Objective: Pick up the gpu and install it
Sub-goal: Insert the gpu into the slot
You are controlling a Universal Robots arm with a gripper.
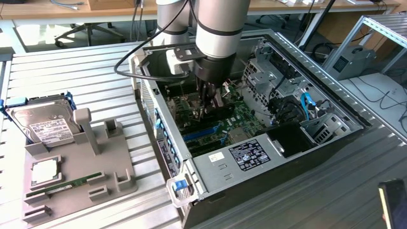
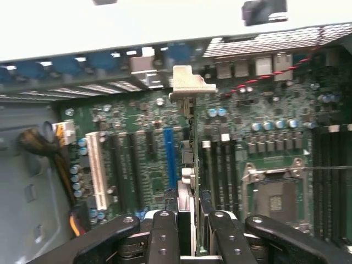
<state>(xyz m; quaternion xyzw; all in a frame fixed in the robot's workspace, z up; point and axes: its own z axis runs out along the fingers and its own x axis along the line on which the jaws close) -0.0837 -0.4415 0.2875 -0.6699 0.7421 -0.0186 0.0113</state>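
wrist view: the gripper (image 2: 187, 231) is clamped on the gpu (image 2: 186, 165), held edge-on above the motherboard (image 2: 137, 159) just beside the blue slot (image 2: 170, 157), its silver bracket (image 2: 190, 82) near the case (image 1: 210, 164) rear wall.

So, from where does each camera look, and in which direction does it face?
Exterior view: it sits off the arm, high above, and looks down at the open computer case on the metal table; the arm reaches into the case.
Wrist view: it sits on the wrist and looks down along the tool at the motherboard; the tool's fingers are closed on the gpu, which stands on edge, its silver bracket at the far end.
Shared: both show the motherboard, the gpu and the tool.
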